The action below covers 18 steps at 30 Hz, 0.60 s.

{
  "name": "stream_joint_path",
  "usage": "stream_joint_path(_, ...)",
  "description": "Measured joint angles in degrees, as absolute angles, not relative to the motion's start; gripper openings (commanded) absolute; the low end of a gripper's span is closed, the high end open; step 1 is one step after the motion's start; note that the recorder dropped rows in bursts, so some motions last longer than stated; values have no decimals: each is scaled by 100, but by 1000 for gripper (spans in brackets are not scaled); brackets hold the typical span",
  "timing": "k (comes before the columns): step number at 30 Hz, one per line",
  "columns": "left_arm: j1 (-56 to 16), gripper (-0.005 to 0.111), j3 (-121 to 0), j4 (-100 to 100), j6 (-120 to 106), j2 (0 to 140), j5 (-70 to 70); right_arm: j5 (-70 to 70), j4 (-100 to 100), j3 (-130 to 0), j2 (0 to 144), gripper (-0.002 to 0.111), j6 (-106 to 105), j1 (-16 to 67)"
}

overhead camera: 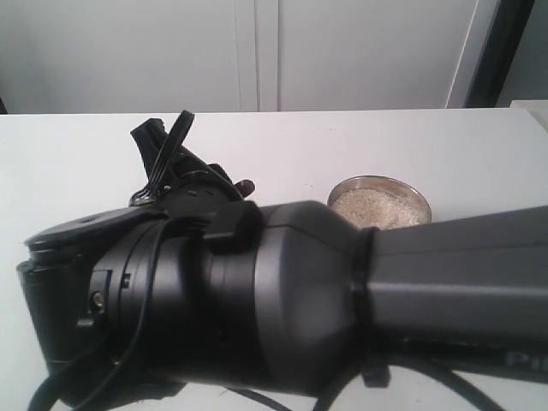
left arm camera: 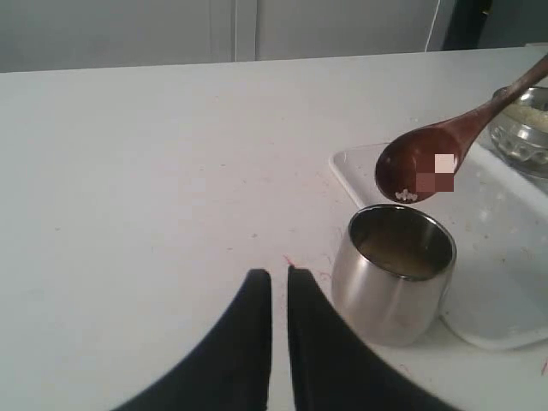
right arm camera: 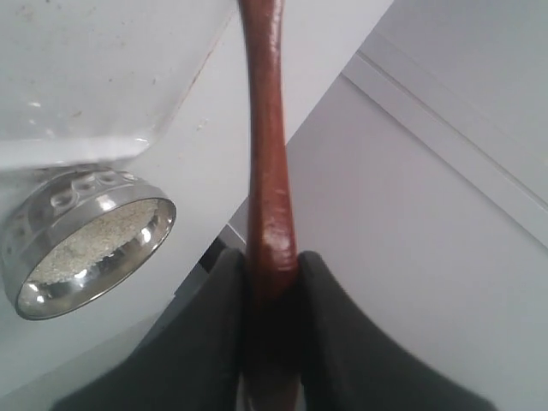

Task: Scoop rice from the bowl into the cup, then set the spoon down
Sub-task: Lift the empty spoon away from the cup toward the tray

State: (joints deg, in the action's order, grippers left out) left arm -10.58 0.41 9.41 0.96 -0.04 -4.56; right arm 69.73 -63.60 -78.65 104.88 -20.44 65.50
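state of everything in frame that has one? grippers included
cup: upright, some rice inside
bowl: upright, holds rice
spoon: raised, head tipped above cup, few grains clinging
right gripper: shut on spoon handle
left gripper: slightly open, empty

In the exterior view the dark arm (overhead camera: 342, 291) hides the near rim of the bowl (overhead camera: 377, 178). The spoon (left arm camera: 404, 163) carries a blurred patch on its head, and the picture's edge cuts off its handle.
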Motion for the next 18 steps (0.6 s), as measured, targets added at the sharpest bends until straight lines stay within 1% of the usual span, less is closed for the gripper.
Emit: stream_joint_path(18,-1058,14,41,941,96,-4,-456,6973,-6671,-7865,10488,0,-2055,6559)
